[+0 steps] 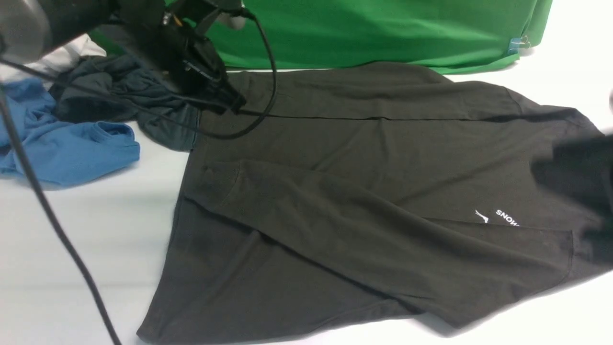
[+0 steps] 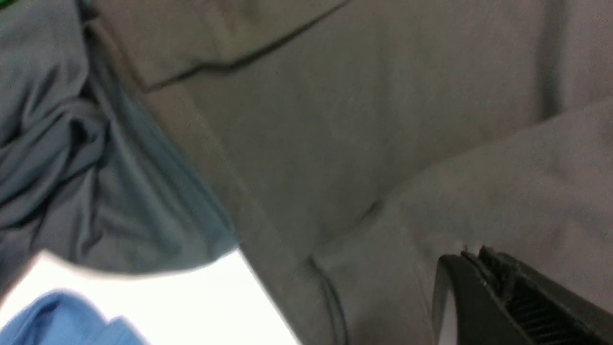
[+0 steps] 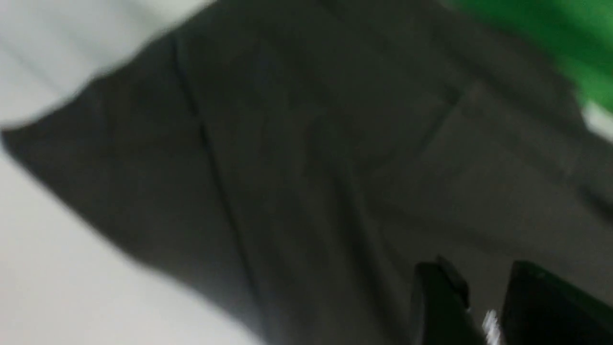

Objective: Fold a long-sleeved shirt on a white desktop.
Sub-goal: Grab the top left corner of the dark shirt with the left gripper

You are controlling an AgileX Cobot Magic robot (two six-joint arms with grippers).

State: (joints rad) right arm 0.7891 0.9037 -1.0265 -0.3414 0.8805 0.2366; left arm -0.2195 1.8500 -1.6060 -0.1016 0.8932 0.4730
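Nearest the camera, the white tabletop (image 1: 86, 230) carries the long-sleeved shirt (image 1: 364, 158), spread flat between the two grippers and under them both. Its near sleeve (image 1: 335, 215) lies folded slantwise over the body, running toward the SNOW print (image 1: 505, 218) just short of the right gripper (image 1: 579, 172). That gripper is a blur at the shoulder end. In its wrist view the right gripper (image 3: 479, 282) has its jaws spread, with nothing between them.

Farther back, the far sleeve (image 1: 383, 91) lies folded along the far edge. The left gripper (image 1: 237, 103) hangs over the hem's far corner with its jaws pressed together and no cloth visibly caught. It is held clear of the fabric.

Just beside it, on the side away from the shirt, lie a dark teal garment (image 1: 124, 91) and a blue garment (image 1: 72, 148). The green backdrop (image 1: 383, 28) is beyond them.

With the sleeves in, the crosswise body fold looks next. The left gripper must open, pinch only the shirt's hem and clear the teal cloth.
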